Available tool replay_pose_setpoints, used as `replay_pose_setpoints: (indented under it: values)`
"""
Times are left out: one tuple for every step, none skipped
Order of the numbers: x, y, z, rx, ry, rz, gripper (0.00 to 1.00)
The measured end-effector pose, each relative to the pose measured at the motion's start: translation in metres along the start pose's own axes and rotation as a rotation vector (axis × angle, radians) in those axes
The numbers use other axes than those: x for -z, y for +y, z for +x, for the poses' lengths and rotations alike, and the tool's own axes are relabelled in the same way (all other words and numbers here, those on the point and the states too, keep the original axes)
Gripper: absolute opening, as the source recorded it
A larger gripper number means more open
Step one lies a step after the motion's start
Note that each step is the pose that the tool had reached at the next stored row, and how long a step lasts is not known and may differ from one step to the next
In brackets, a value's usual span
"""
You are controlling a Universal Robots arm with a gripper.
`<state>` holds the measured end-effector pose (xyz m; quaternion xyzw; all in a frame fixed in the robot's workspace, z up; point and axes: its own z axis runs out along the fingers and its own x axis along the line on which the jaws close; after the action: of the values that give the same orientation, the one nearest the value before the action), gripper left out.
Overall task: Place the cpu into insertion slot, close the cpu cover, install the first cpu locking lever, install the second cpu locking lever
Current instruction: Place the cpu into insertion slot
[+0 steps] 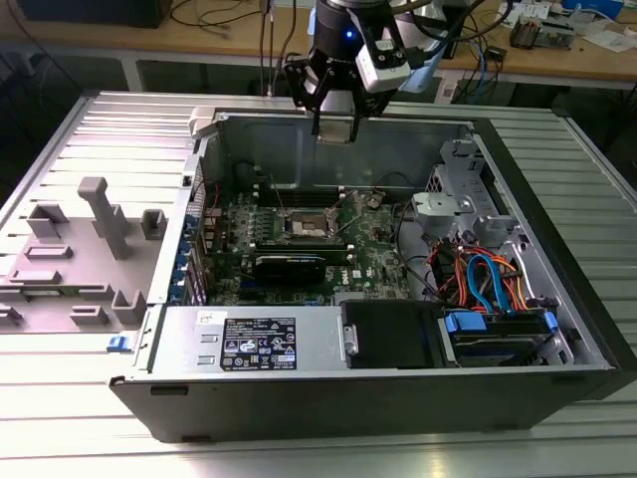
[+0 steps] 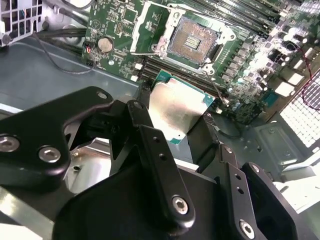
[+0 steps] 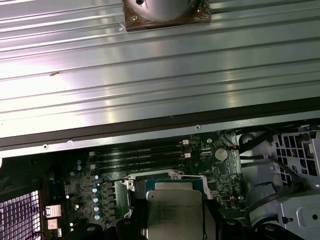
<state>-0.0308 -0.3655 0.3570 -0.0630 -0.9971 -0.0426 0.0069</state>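
Currently the hand [image 1: 335, 127] is gripping the cpu [image 2: 176, 107] between its fingers [image 2: 142, 107], hanging above the open computer case [image 1: 398, 398]; the bare insertion slot [image 2: 192, 44] is lying well below the hand.

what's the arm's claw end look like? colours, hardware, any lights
The claw is black. Its matte fingers are flat linkage bars, pinned with round silver screws. Above it is a black wrist with a small blue light, and a silver-grey box is mounted on its side.
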Motion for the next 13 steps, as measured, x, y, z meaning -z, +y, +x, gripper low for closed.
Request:
replay_pose_setpoints:
  values:
    - [0.0,0.0,0.0,0.0,-0.0001,0.0,0.55]
    - [-0.0001,0.0,0.0,0.0,-0.0001,-0.0001,0.55]
    - [-0.0001,0.0,0.0,0.0,-0.0001,-0.0001,0.55]
    - [-0.0001,0.0,0.0,0.0,-0.0001,-0.0002,0.55]
    - [-0.0001,0.0,0.0,0.0,-0.0001,-0.0002,0.55]
    - [-0.0001,0.0,0.0,0.0,-0.0001,-0.0002,0.55]
    - [-0.0001,0.0,0.0,-0.001,-0.0002,-0.0002,0.55]
    - [-0.0003,-0.0002,0.0,-0.006,-0.0007,-0.0004,0.55]
    - [-0.0009,-0.0002,0.0,-0.02,-0.0019,-0.0007,0.55]
    - [-0.0014,-0.0003,0.0,-0.04,-0.0035,-0.0009,0.55]
    - [-0.0021,-0.0003,0.0,-0.067,-0.0058,-0.0013,0.55]
    - [-0.0026,-0.0004,-0.0001,-0.085,-0.0073,-0.0015,0.55]
    - [-0.0029,-0.0004,-0.0001,-0.093,-0.0079,-0.0017,0.55]
